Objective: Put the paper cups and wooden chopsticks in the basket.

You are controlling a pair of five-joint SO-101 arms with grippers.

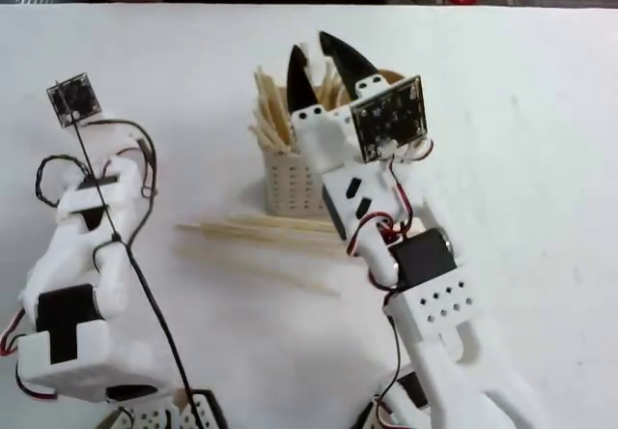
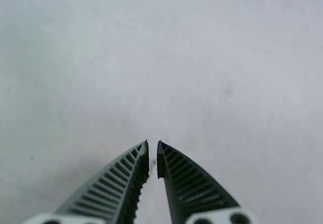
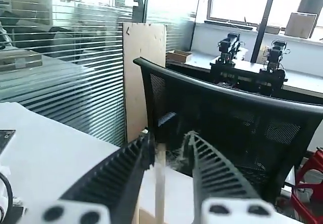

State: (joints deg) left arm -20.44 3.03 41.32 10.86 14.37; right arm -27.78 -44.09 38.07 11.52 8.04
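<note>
A white lattice basket stands mid-table with several wooden chopsticks upright in it. More chopsticks lie loose on the table just in front of the basket. My right gripper hangs above the basket, open. In the right wrist view, a pale chopstick rises between the fingers of the right gripper, and neither finger touches it. A brown curved edge beside the gripper could be a paper cup. My left gripper points down at bare table, shut and holding nothing.
The left arm sits folded at the table's left with black cables trailing toward the front edge. A black mesh chair stands beyond the far edge. White table surface stretches to the right of the basket.
</note>
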